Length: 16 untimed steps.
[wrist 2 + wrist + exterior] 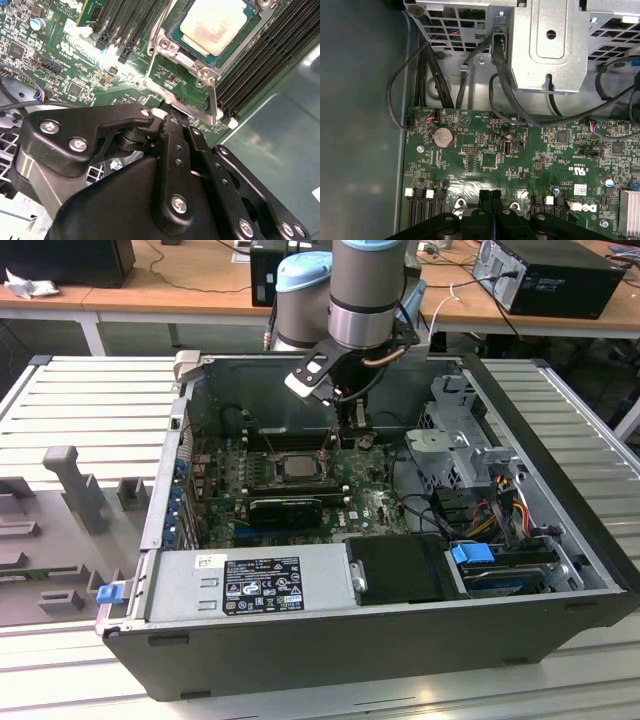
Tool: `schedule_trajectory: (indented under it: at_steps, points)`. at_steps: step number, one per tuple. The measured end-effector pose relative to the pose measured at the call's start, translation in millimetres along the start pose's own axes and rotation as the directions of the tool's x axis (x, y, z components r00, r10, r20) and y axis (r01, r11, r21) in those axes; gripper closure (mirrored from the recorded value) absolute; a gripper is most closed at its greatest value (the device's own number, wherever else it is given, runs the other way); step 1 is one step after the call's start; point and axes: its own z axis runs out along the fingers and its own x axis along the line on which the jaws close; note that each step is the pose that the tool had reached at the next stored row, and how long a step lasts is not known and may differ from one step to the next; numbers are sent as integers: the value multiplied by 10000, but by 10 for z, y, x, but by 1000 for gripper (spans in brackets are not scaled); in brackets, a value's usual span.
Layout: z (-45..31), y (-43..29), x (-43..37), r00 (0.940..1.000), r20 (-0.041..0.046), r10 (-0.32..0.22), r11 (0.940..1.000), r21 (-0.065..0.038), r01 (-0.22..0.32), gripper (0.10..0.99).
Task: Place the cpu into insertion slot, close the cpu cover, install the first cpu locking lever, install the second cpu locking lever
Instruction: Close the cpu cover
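Note:
The cpu (297,466) (215,22) lies flat in the insertion slot (275,472) on the green board, its pale metal face up. The cpu cover (214,97) is swung open off the slot, and green board shows through its square cut-out. My gripper (352,430) (170,117) (490,192) hangs just past the cover's free edge. Its two black fingers are pressed together with nothing between them. I cannot tell whether the tips touch the cover. I cannot pick out the locking levers with certainty.
The board sits inside an open computer case (560,490). A black ridged card (290,508) lies beside the slot, and memory slots (265,55) run along it. A metal drive cage (460,440) (555,45) with cables (505,75) stands close to the gripper. A power supply (250,585) fills the front.

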Motion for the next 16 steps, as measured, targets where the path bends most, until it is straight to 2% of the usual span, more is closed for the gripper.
schedule_trajectory:
  at_steps: [16]
  points:
    - [-2, -62, 4, 10000, -1, 1, 10000, 0, -1, 980]
